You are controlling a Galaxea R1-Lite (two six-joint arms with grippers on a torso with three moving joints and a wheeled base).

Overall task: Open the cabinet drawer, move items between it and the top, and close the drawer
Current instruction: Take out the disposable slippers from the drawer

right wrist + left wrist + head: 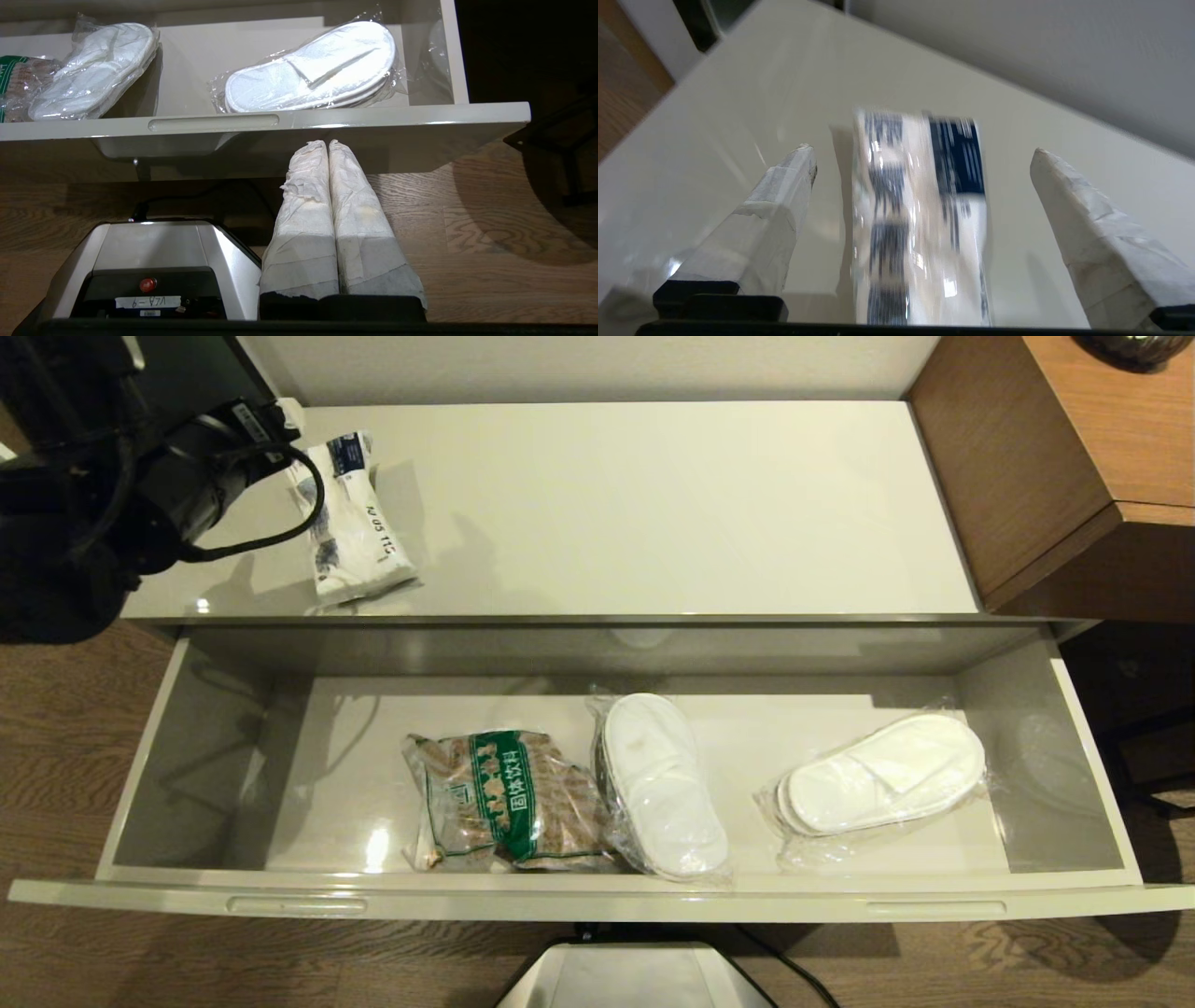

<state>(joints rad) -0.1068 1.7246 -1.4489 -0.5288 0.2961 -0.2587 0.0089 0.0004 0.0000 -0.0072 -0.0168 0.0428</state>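
The cabinet drawer (597,901) is pulled fully out. Two film-sealed pairs of white slippers lie in it, one (663,784) in the middle and one (882,773) to the right. The tissue pack (350,518) with dark blue print lies on the top (653,504) at its left end. My left gripper (922,149) is open over that pack (920,219), a finger (784,200) on each side with a gap to it. My right gripper (327,142) is shut on nothing, low in front of the drawer front (373,116).
A brown packet with a green band (499,798) lies in the drawer left of the middle slippers. A brown wooden desk (1102,448) adjoins the top on the right. The robot base (635,975) stands below the drawer front on the wooden floor.
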